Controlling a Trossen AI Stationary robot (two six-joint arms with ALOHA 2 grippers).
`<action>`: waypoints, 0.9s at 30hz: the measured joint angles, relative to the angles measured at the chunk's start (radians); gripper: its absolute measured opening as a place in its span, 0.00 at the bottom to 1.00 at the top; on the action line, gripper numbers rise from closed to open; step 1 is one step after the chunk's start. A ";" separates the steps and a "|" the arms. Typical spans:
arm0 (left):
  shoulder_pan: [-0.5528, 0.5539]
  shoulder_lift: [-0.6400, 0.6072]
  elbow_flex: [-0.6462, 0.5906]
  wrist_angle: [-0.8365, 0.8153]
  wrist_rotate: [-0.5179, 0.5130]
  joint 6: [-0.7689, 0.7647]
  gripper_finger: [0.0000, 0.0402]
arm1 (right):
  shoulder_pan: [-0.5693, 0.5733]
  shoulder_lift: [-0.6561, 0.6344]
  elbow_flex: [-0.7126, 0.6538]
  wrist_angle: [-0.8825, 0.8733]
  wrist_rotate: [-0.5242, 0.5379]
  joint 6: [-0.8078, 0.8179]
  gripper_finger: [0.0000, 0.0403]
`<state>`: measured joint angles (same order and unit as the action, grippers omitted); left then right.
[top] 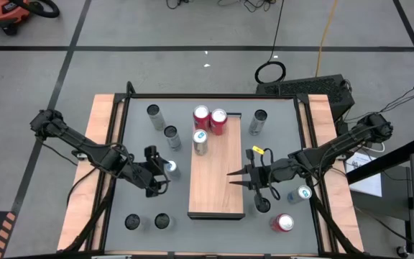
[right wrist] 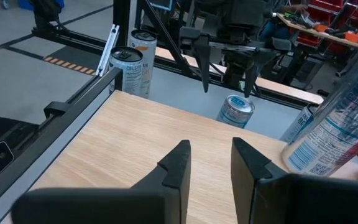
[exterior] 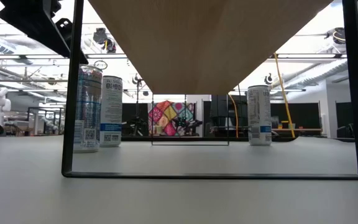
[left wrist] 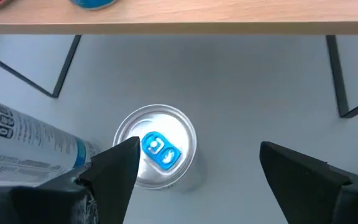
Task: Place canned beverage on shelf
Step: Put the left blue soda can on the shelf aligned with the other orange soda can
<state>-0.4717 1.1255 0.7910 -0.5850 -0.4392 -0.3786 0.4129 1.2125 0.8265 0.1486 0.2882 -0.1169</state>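
Note:
The shelf (top: 218, 188) is a light wood board on dark legs in the middle of the table. At its far end stand two red cans (top: 210, 118) and a silver can with a blue tab (top: 200, 141). Another silver, blue-tabbed can (left wrist: 157, 152) stands upright on the grey table just left of the shelf. My left gripper (left wrist: 197, 149) hangs open above it, slanting down, the can nearer one finger (left wrist: 120, 171); I cannot tell whether that finger touches it. My right gripper (right wrist: 210, 144) hovers over the shelf's near half (top: 230, 178), pointing left, with a narrow gap and nothing in it.
Loose cans stand on the table: three at the back (top: 154, 114) (top: 172, 137) (top: 258, 122), two near left (top: 131, 221) (top: 162, 221), three near right (top: 262, 204) (top: 300, 193) (top: 283, 223). The low view looks under the shelf (exterior: 210, 43), past its dark leg frame (exterior: 73, 93).

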 joint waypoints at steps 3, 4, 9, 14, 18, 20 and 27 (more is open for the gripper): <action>0.002 0.000 0.000 0.008 -0.016 0.028 0.82 | 0.000 0.000 0.000 0.000 0.000 0.000 0.13; 0.006 0.000 0.000 0.014 -0.022 0.042 0.82 | 0.000 0.000 0.000 0.000 0.000 0.000 0.13; 0.055 0.000 0.000 0.027 -0.023 0.092 0.82 | 0.000 0.000 0.000 0.000 -0.001 0.033 0.13; 0.100 0.000 0.000 0.047 0.020 0.147 0.82 | 0.000 0.000 0.000 0.001 -0.001 0.053 0.13; 0.117 0.000 0.000 0.046 0.065 0.154 0.82 | 0.000 0.000 0.000 0.000 -0.001 0.072 0.13; 0.122 0.000 -0.010 0.055 0.075 0.160 0.82 | 0.000 0.000 0.000 -0.001 -0.001 0.075 0.13; 0.125 0.000 -0.015 0.043 0.080 0.160 0.82 | 0.000 0.000 0.000 -0.004 -0.001 0.070 0.13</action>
<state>-0.3466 1.1255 0.7761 -0.5419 -0.3595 -0.2184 0.4129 1.2125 0.8265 0.1451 0.2871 -0.0471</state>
